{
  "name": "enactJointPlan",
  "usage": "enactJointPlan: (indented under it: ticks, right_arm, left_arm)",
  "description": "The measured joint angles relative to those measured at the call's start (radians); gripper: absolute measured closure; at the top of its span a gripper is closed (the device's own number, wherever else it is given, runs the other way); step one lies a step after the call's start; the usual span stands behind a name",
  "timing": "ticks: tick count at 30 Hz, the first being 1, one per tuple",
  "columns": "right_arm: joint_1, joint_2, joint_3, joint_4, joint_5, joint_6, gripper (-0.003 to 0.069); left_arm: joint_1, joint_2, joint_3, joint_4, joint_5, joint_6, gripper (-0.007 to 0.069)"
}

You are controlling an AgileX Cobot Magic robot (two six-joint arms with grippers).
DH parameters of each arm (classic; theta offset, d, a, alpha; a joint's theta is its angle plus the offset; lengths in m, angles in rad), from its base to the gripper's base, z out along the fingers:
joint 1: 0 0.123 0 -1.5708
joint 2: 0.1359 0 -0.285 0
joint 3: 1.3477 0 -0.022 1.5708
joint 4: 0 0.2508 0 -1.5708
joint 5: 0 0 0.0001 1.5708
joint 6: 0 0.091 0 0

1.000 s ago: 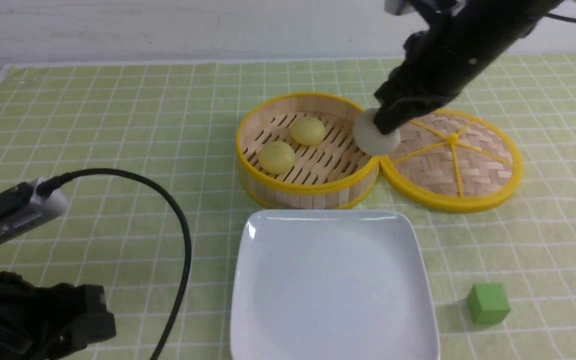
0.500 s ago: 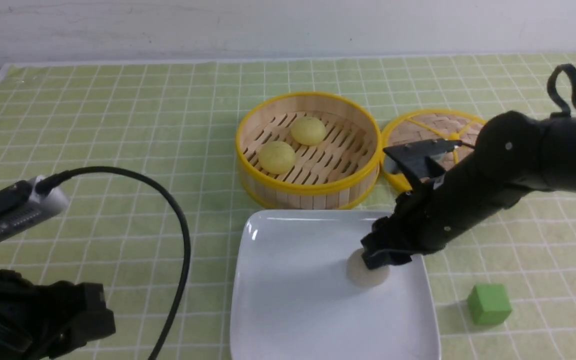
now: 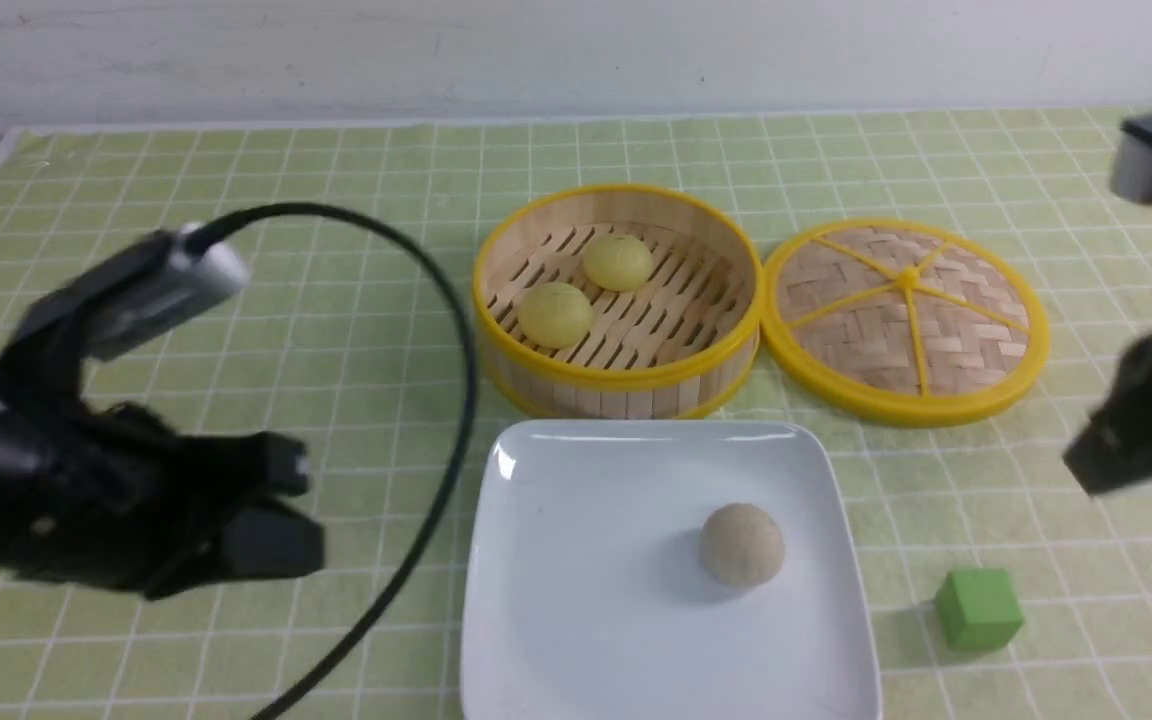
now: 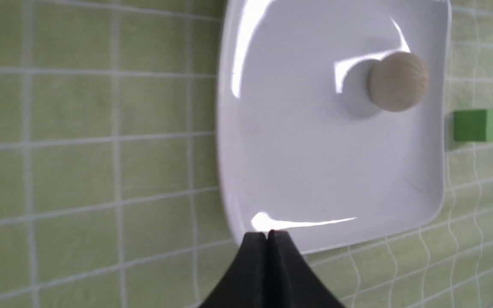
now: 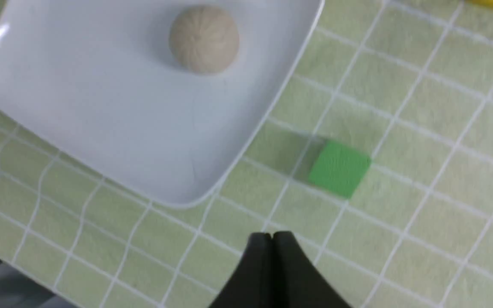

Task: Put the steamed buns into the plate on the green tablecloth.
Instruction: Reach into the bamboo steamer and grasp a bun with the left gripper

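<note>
Nothing legible — no text, label or number on the plate or tablecloth.

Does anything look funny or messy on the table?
Nothing is spilled or broken. The only odd thing is a green cube beside the plate: it isn't food. The woven lid lies beside its basket.

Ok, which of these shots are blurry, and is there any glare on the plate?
Front view: the left arm and right arm are smeared with blur, the rest sharp. Left wrist view: white glare streaks on the plate. Right wrist view: green cube slightly soft.
</note>
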Motion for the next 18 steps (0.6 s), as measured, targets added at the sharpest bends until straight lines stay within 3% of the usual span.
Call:
enactJointPlan:
  ticks: [5, 9, 14, 15, 16, 18]
  right_arm:
    - [-0.001, -0.212, 0.236, 0.007, -0.088, 0.012, 0.0672]
    - [-0.001, -0.285, 0.34, -0.002, -0.134, 0.013, 0.0672]
    - [-0.001, -0.299, 0.385, -0.008, -0.167, 0.014, 0.0668]
    - [-0.001, -0.299, 0.385, -0.008, -0.172, 0.015, 0.0668]
    - [-0.001, -0.299, 0.385, -0.008, -0.191, 0.015, 0.0667]
    - [-0.001, -0.299, 0.385, -0.008, -0.213, 0.015, 0.0666]
  left_arm:
    - [-0.134, 0.281, -0.268, 0.014, -0.005, -0.03, 0.0606]
    - [-0.168, 0.466, -0.504, 0.1, 0.002, -0.108, 0.0529]
    - [-0.195, 0.762, -0.903, 0.232, 0.104, -0.201, 0.0309]
    - [-0.196, 0.773, -0.903, 0.236, 0.109, -0.203, 0.0309]
    - [-0.204, 0.862, -1.037, 0.267, 0.154, -0.209, 0.0237]
    - [-0.212, 0.943, -1.137, 0.296, 0.196, -0.211, 0.0195]
